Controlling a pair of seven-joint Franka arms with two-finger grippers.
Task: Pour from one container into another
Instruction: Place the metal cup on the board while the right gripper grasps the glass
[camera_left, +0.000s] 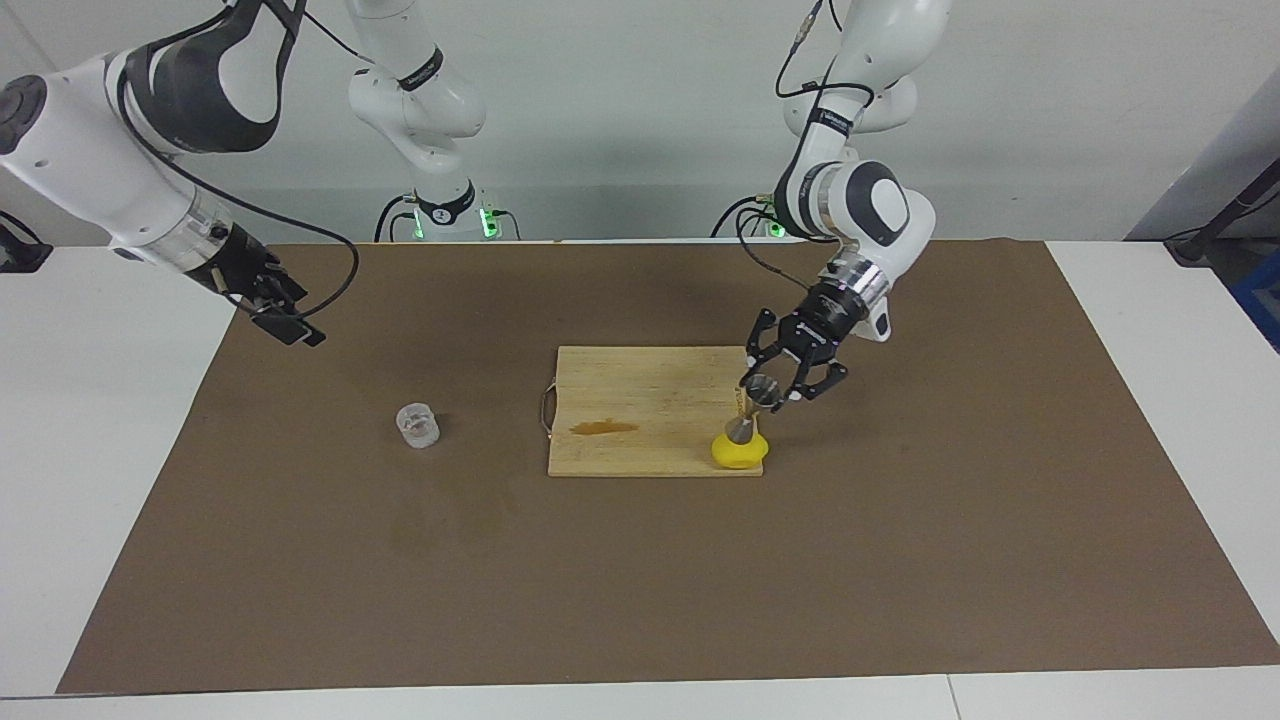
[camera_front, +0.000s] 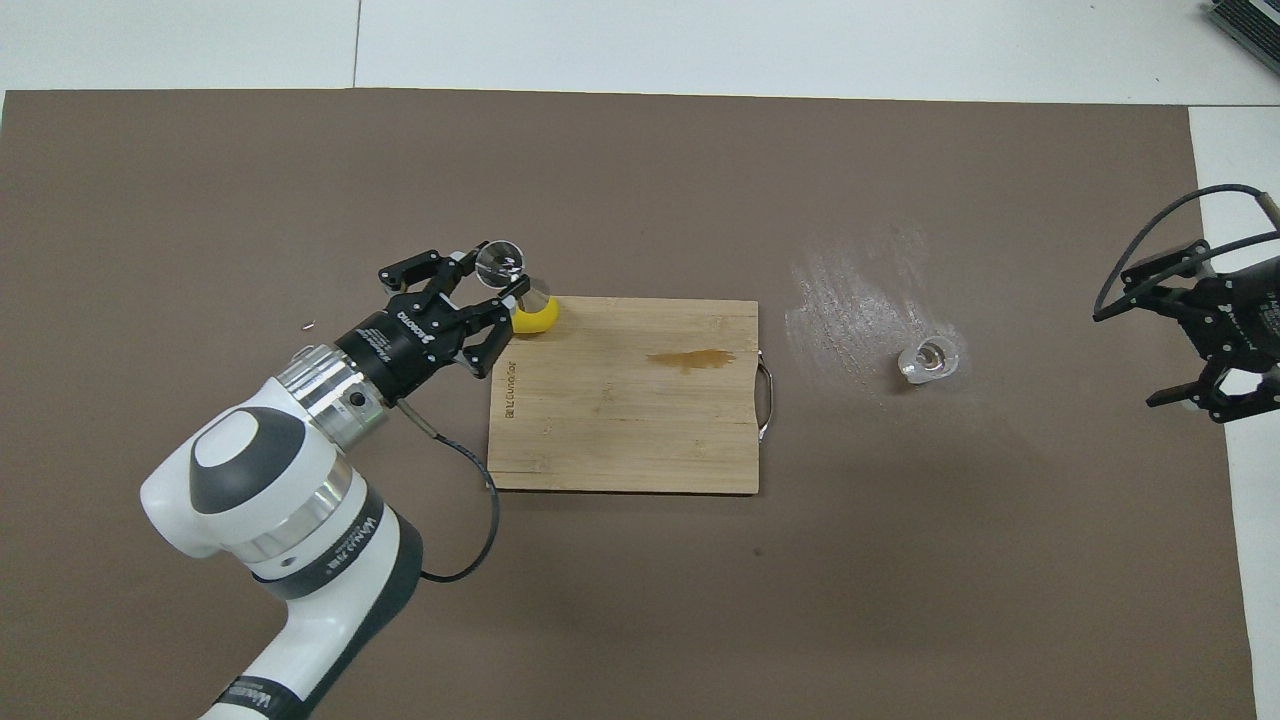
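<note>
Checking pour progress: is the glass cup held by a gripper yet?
No: the glass cup stands alone on the mat, with the right gripper apart from it.

Left arm enters facing view from top centre-right, elbow bent, wrist angled down toward frame centre. Left gripper at frame centre, raised, clamped on jigger, links splayed.

Right arm reaches in from upper left of facing view, forearm sloping down. Right gripper raised at left of frame, fingers apart, empty; at right edge in overhead view.
</note>
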